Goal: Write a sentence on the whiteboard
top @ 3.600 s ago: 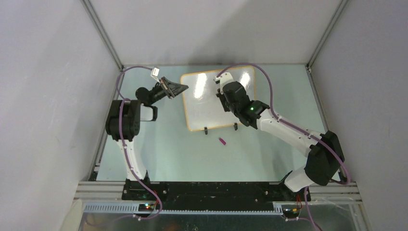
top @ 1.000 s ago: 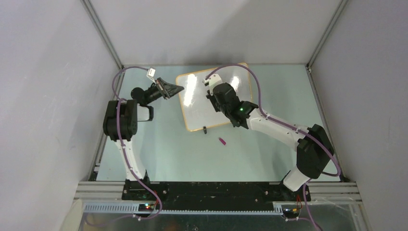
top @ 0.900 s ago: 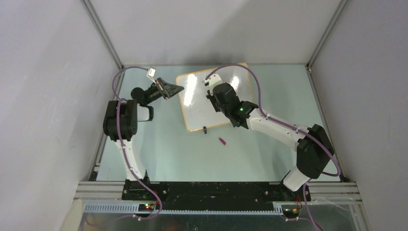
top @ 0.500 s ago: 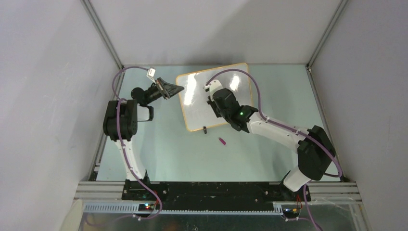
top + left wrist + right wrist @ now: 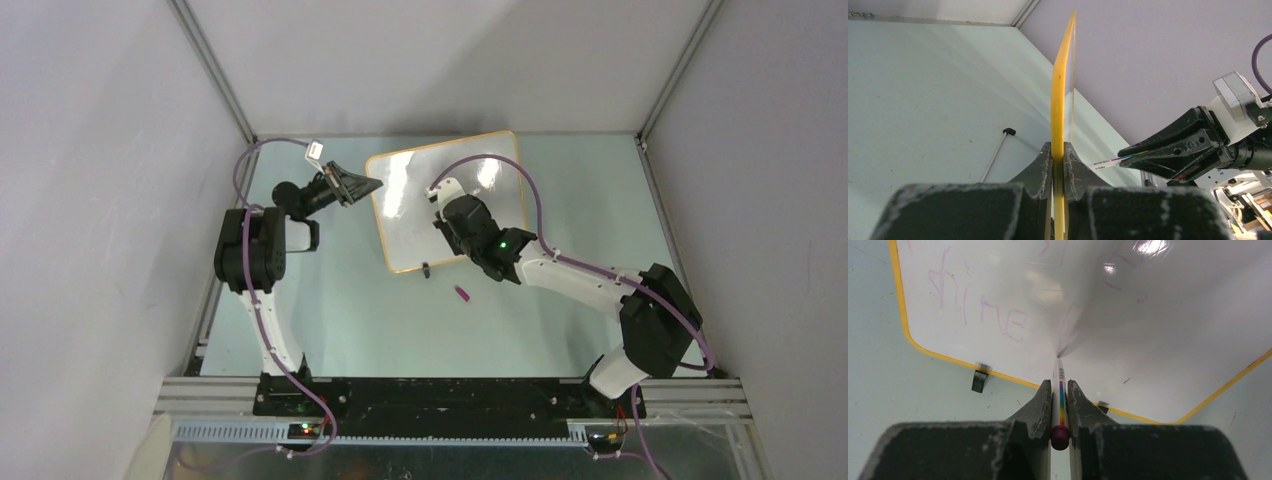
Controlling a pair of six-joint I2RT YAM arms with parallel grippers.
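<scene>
Yellow-framed glossy whiteboard (image 5: pixel 408 222): left gripper (image 5: pixel 1058 150) is pinching its edge.
Rainbow-striped marker (image 5: pixel 1060 396): right gripper (image 5: pixel 1059 386) is clamping it, apparently writing mid-sentence.
Tip (image 5: pixel 1057 359): next needing steady contact.

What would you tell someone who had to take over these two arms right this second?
Left hand: shut on the yellow edge of the whiteboard, steadying it.
Right hand: shut on the rainbow-striped marker, tip at the board.
A small purple piece lies on the table in front of the board.
Done: some faint pink letters are written.
Left: finish the sentence; how much is missing I cannot tell.
</scene>
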